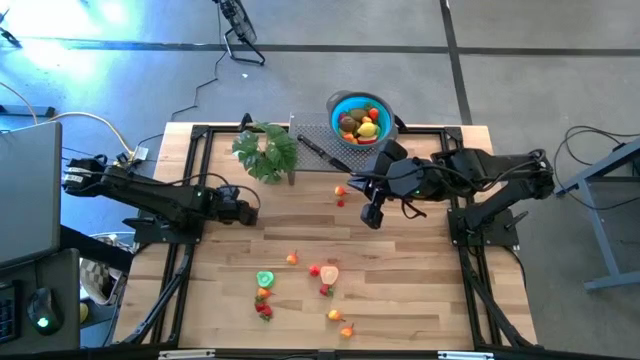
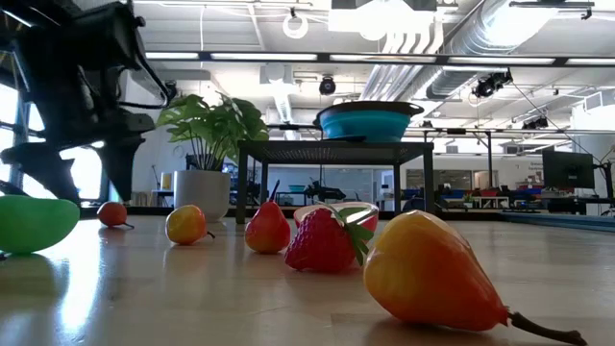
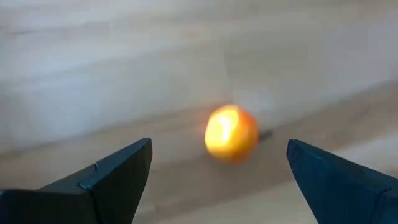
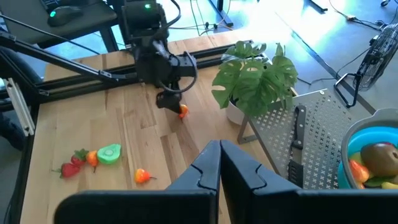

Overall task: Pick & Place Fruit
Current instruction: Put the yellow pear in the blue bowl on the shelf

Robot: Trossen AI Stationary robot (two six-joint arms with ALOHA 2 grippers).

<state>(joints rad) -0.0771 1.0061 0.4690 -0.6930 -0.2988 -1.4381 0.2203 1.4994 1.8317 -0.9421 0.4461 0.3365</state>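
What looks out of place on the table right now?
Nothing looks damaged or spilled. Loose fruit lies scattered on the table, as expected mid-job; the bowl sits upright on its rack. The open left tool faces one orange fruit.

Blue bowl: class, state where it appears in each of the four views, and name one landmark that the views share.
High view: the blue bowl sits at top centre, at the tabletop's far edge.
Low view: blue bowl at upper centre, on top of the dark rack.
Left wrist view: not in it.
Right wrist view: blue bowl at the right edge.
Shared landmark: the leafy plant, next to the rack in those three views.
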